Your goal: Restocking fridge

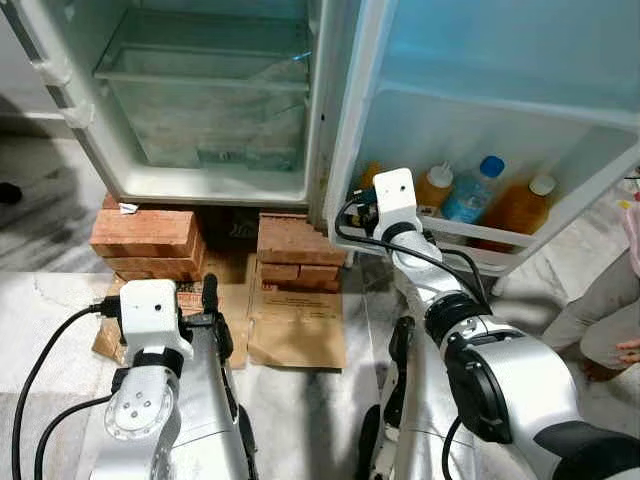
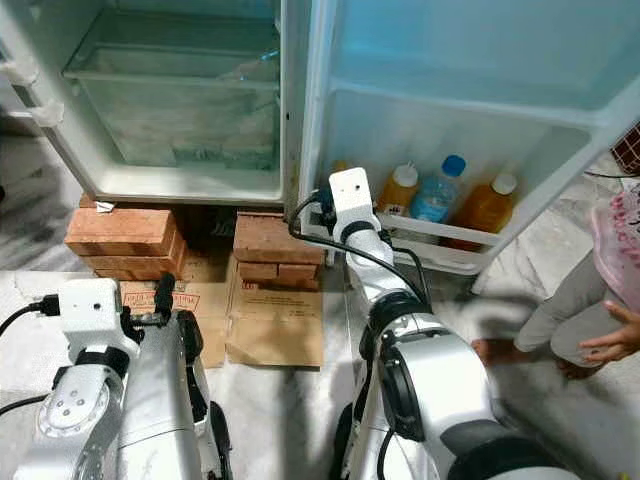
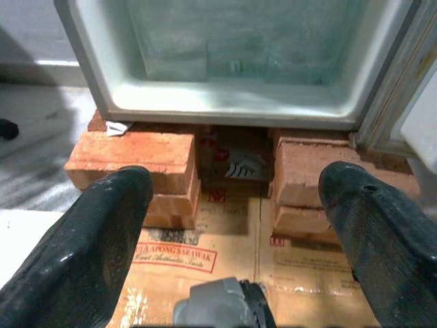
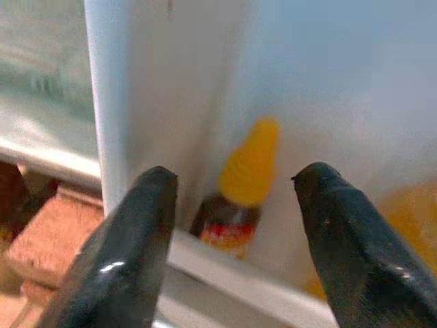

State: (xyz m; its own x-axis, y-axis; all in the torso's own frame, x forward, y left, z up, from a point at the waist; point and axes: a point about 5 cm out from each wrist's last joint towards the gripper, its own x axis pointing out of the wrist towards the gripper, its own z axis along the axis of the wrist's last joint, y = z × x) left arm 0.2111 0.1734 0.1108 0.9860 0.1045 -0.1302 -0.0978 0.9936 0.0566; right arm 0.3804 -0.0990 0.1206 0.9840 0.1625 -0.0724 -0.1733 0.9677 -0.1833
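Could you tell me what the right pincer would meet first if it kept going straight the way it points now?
Probably the yellow-capped bottle on the fridge door shelf; the open right pincer frames it, though the shelf rail might come first, as depth is unclear.

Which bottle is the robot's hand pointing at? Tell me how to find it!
Look at the open fridge door and its bottom shelf, where a row of bottles stands. The right gripper, fingers apart, faces the bottle at the hinge end of that row. It is the dark bottle with the yellow cap; its neighbours have white caps or a blue one.
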